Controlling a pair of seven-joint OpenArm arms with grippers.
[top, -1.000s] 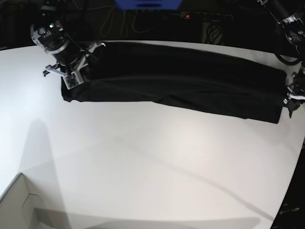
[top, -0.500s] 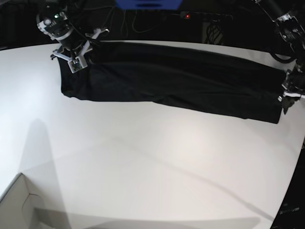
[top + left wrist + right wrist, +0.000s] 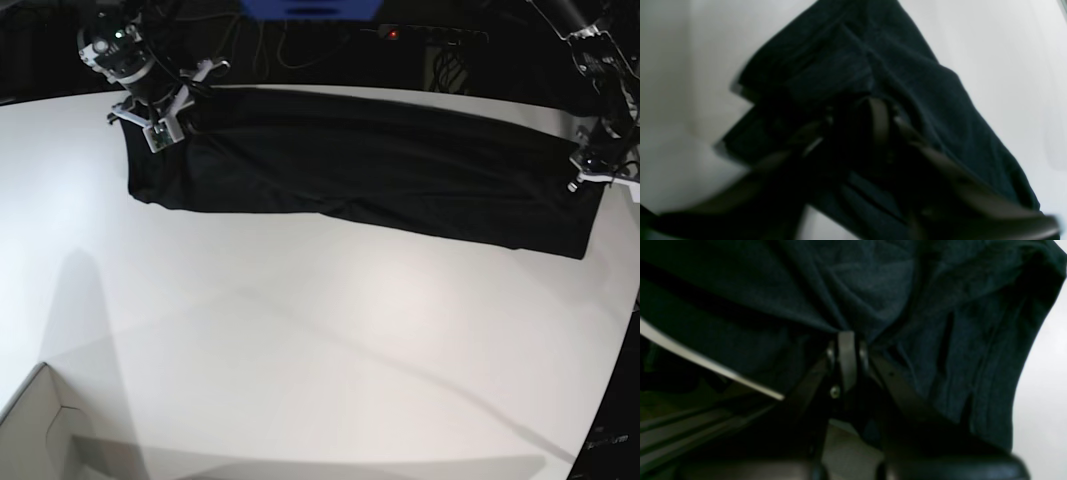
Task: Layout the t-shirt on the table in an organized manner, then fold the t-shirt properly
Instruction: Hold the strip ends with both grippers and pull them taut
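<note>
Base alone shows t-shirt (image 3: pixel 360 165) (long band) across table (image 3: pixel 300 350).

Base view: high, looking down across the table (image 3: pixel 300 350), far back. Wrist views: each close above its own gripper, sharing opposite ends of the t-shirt (image 3: pixel 370 165) with base.

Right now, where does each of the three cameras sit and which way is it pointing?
Base: high at the table's near side, looking down across the table at the t-shirt spread along the far edge; both arms show, the right gripper at its left end, the left gripper at its right.
Left wrist: on the left arm, looking down past its blurred gripper at the cloth.
Right wrist: on the right arm, looking along its shut gripper, pinching a fold of cloth.
All three share the t-shirt and table.
</note>
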